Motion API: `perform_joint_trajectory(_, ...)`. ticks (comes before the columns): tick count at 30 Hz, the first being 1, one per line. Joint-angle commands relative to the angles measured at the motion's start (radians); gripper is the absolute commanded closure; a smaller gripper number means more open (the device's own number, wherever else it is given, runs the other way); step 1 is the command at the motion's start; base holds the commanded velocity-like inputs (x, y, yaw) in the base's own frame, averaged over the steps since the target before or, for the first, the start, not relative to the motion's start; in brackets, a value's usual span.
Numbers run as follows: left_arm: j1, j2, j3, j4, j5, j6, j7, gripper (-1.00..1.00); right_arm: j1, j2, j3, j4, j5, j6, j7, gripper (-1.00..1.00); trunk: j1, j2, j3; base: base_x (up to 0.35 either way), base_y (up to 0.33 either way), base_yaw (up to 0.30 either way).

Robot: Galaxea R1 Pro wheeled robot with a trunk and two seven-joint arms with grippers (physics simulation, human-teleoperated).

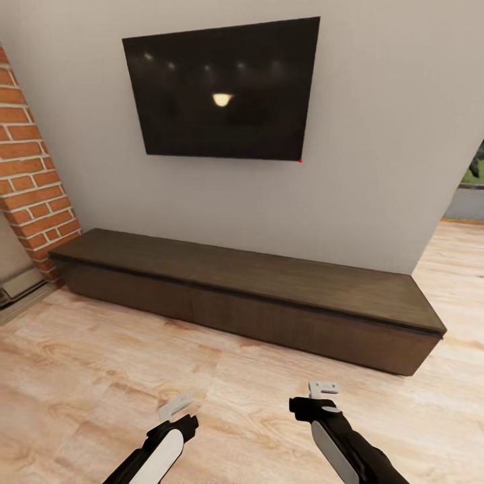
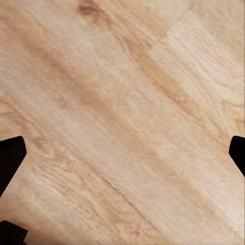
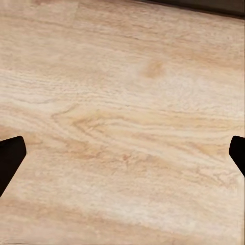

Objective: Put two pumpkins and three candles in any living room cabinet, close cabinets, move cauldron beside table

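From the head camera, the long, low dark-brown cabinet (image 1: 249,296) sits on the floor against the pale wall (image 1: 376,168). Its drawer fronts are all shut, and its top is flat and dark. A big black TV (image 1: 222,91) hangs on the wall above it, with a small glow of light shining in the screen. A red brick pillar (image 1: 30,181) stands at the left end of the cabinet. At the far right there is a doorway (image 1: 470,181) with a bit of green outside. The floor (image 1: 87,376) is light wood boards. Both arms reach out low over the floor, in front of the cabinet and apart from it. The left gripper (image 1: 176,405) and the right gripper (image 1: 323,388) have dark fingers and hold nothing.

From the left wrist camera, the left gripper (image 2: 122,153) looks down at the light wood floor (image 2: 127,102). Its two dark fingertips (image 2: 10,158) sit far apart at the two edges, so it is spread wide with nothing between them.

From the right wrist camera, the right gripper (image 3: 122,153) is also spread wide over the wood floor (image 3: 122,127), its dark fingertips (image 3: 10,158) at the two edges and nothing held. A thin dark strip of the cabinet (image 3: 204,5) shows at one edge of the picture.
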Motion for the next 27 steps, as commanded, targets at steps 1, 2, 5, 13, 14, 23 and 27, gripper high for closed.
perform_joint_trajectory(1, -0.001, 0.001, -0.003, -0.001, 0.003, 0.004, 0.006, -1.00, -0.001, -0.001, 0.006, -0.002, -0.009, 0.002, -0.009, -1.00, 0.000, 0.000, -0.002, 0.000, 0.000, 0.202)
perform_joint_trajectory(2, -0.001, 0.001, -0.003, -0.001, 0.003, 0.003, 0.006, -1.00, 0.000, -0.001, 0.009, -0.002, -0.009, 0.002, -0.009, -1.00, 0.000, 0.000, -0.003, 0.000, 0.000, 0.202)
perform_joint_trajectory(5, -0.001, 0.001, -0.002, 0.016, 0.001, 0.003, 0.005, -1.00, -0.001, -0.001, 0.011, -0.001, -0.009, 0.001, -0.009, -1.00, 0.000, 0.000, -0.006, 0.000, 0.000, 0.202)
perform_joint_trajectory(13, -0.001, 0.000, 0.004, 0.069, -0.002, -0.012, 0.004, -1.00, -0.001, -0.002, 0.013, 0.010, -0.012, -0.019, -0.010, -1.00, 0.000, 0.000, -0.015, 0.000, 0.000, 0.202)
perform_joint_trajectory(14, -0.001, 0.000, 0.004, 0.070, -0.002, -0.016, 0.004, -1.00, 0.000, -0.002, 0.013, 0.012, -0.013, -0.020, -0.010, -1.00, 0.000, 0.000, -0.016, 0.000, 0.000, 0.202)
perform_joint_trajectory(23, -0.001, -0.002, 0.008, 0.118, -0.001, -0.023, -0.025, -1.00, -0.001, -0.002, 0.014, 0.015, -0.009, -0.024, -0.009, -1.00, 0.000, 0.000, -0.026, 0.000, 0.000, 0.202)
perform_joint_trajectory(27, -0.001, 0.000, 0.008, 0.129, -0.003, -0.023, -0.097, -1.00, -0.001, -0.001, 0.015, 0.015, -0.008, -0.024, -0.008, -1.00, 0.000, 0.000, -0.031, 0.000, 0.000, 0.205)
